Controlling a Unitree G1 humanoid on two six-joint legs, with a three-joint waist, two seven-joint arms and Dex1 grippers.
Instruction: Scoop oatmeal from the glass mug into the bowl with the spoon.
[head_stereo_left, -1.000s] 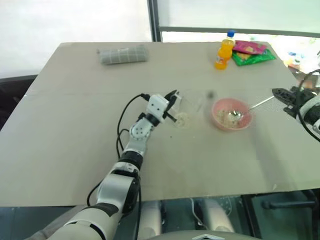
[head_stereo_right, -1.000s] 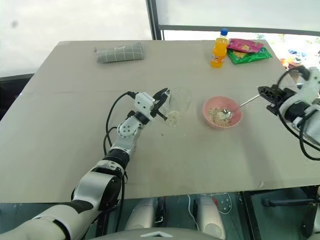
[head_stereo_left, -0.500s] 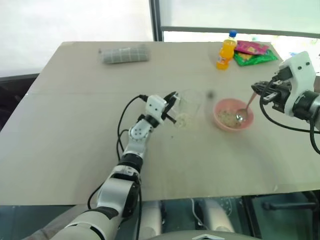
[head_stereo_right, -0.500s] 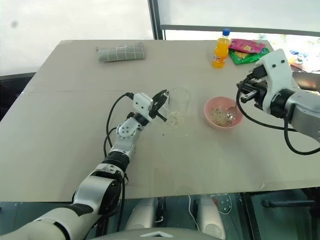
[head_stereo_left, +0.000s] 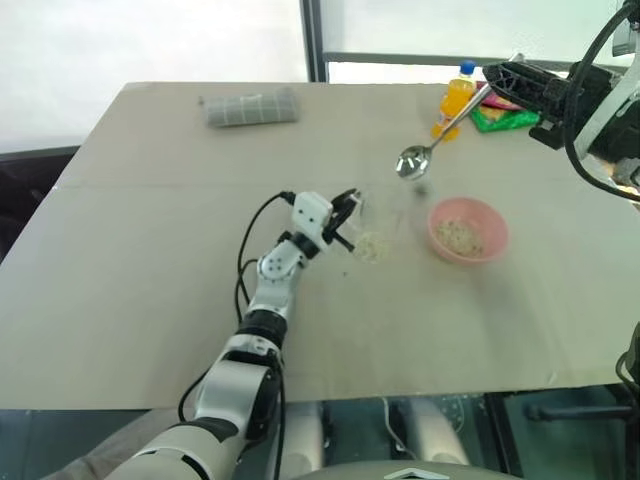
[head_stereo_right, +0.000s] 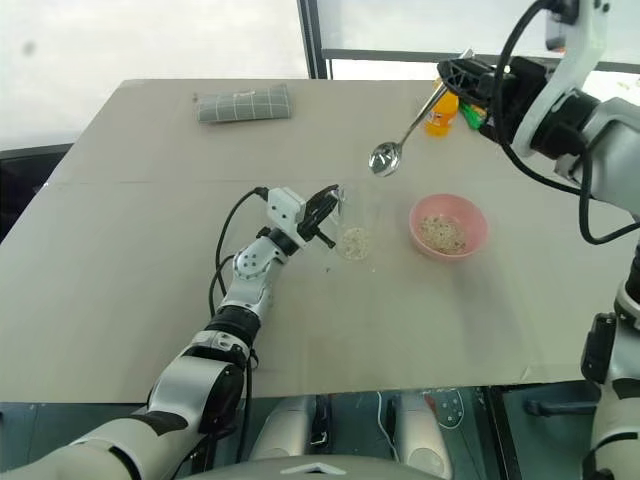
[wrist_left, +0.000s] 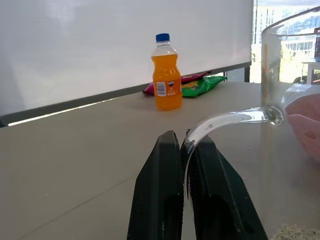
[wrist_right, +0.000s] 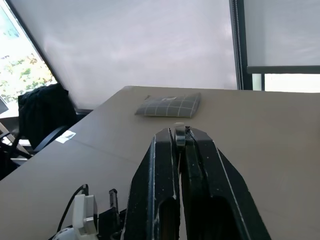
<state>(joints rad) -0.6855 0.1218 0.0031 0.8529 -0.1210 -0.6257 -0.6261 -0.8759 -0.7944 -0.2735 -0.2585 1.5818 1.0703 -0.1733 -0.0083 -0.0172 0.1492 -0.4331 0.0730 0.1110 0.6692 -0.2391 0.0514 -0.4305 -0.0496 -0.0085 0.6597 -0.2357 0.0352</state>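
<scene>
I've lifted the spoon (head_stereo_right: 405, 132), pinched in my right gripper (head_stereo_right: 462, 72), out of the bowl (head_stereo_right: 448, 225) toward the glass mug (head_stereo_right: 357, 222), whose handle my left gripper (wrist_left: 185, 150) pinches, ready for another scoop.

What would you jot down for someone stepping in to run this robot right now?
Left hand: shut on the glass mug's handle, steadying the glass mug on the table.
Right hand: shut on the spoon, held in the air above the table, between mug and bowl.
Done: some oatmeal lies in the pink bowl.
Left: more oatmeal sits in the mug's bottom; a few flakes lie on the table beside it. Probably dip the spoon into the mug again.
</scene>
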